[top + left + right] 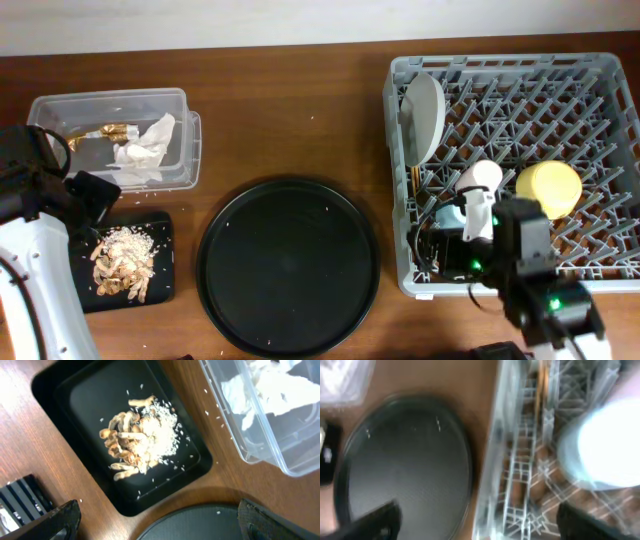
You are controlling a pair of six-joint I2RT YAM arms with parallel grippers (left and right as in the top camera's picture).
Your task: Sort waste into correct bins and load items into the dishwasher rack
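The clear box (178,100) holds the white napkin (145,150) and the gold wrapper (112,131). The shallow black tray (165,285) holds the food scraps (122,260), which also show in the left wrist view (140,437). The grey rack (590,70) holds the upright plate (424,115), yellow bowl (549,188), pink cup (481,177), blue cup (449,214) and chopsticks (414,185). My left gripper (160,522) is open and empty, near the black tray (90,390). My right gripper (480,520) is open and empty over the rack's left wall (495,460), beside a blurred pale cup (605,445).
A large round black tray (288,265) lies in the middle, between the shallow tray and the rack; its rim shows in both wrist views (200,522) (405,465). Rice grains are scattered on the wood around the shallow tray. My right arm (525,260) overhangs the rack's front edge.
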